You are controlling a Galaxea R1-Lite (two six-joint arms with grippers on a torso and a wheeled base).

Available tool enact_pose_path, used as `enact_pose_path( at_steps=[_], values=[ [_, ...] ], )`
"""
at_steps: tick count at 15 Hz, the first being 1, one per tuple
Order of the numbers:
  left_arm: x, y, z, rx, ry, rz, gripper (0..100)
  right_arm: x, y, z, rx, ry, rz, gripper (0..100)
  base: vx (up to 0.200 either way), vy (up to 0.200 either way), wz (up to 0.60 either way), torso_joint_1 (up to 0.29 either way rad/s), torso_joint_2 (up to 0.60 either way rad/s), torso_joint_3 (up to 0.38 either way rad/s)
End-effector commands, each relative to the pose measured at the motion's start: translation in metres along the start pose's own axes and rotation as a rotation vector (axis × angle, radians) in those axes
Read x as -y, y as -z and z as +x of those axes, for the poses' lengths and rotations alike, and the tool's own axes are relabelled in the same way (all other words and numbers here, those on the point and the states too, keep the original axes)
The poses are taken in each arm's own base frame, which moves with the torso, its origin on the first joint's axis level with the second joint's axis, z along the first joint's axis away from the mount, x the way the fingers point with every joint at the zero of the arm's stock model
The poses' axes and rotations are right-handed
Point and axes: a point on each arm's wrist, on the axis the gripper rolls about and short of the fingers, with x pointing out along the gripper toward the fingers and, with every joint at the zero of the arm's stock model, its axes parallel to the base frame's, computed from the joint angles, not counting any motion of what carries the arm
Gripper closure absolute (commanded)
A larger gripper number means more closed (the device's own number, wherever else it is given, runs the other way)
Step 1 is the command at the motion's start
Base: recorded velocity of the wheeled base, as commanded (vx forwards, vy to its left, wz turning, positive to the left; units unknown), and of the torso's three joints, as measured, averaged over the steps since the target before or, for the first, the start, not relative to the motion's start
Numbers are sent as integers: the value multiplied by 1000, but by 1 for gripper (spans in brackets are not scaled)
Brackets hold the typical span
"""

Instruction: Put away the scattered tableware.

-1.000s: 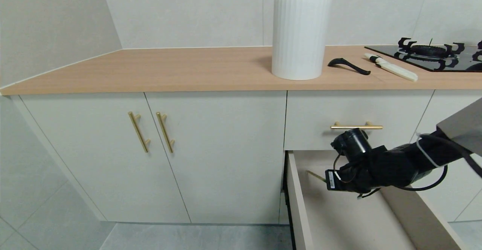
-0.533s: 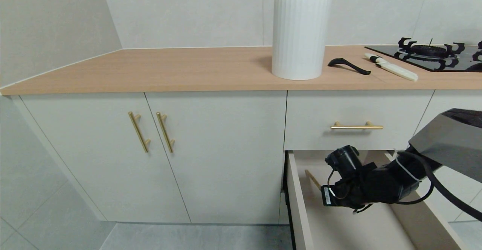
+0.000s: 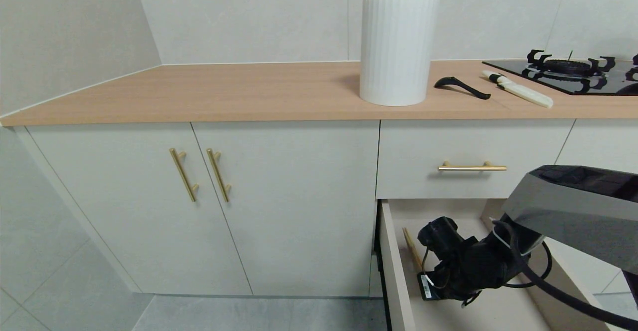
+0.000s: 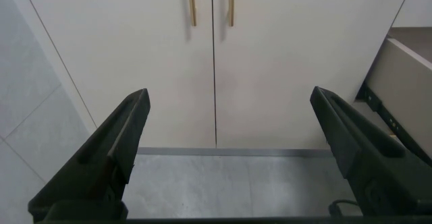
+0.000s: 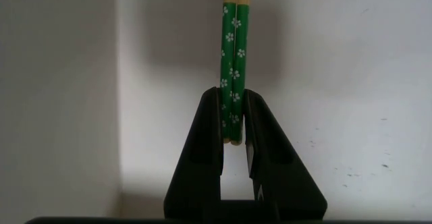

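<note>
Though tan in head view, chopsticks [image 5: 233, 62] green-flowered within right gripper [image 5: 233, 101]

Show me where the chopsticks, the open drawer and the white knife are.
chopsticks [image 5: 233, 69], right wrist view, green flowered section.
open drawer [image 3: 395, 271], head view, top edge of its left side wall.
white knife [image 3: 521, 90], head view, middle of its length.

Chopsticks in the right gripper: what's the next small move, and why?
Probably lower slightly, then open the jaws. The right gripper is shut on the green-patterned chopsticks and sits inside the open drawer near its left wall, over bare drawer floor. I cannot tell the height above the floor, so release low.
</note>
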Motion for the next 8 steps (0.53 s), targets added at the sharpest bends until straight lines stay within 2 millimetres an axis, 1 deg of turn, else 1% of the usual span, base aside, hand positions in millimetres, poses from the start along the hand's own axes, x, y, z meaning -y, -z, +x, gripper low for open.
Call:
enact_pose_path(
  at_steps=[1, 7, 8],
  values=[
    [0, 0, 0, 0, 0, 0, 0, -1, 4, 7, -20, 5, -8, 100, 0, 0, 0, 0, 0, 0],
    [0, 0, 0, 0, 0, 0, 0, -1, 4, 7, -20, 5, -8, 100, 0, 0, 0, 0, 0, 0],
    [0, 0, 0, -1, 0, 0, 0, 0, 4, 7, -19, 7, -8, 0, 0, 0, 0, 0, 0, 0]
  ],
)
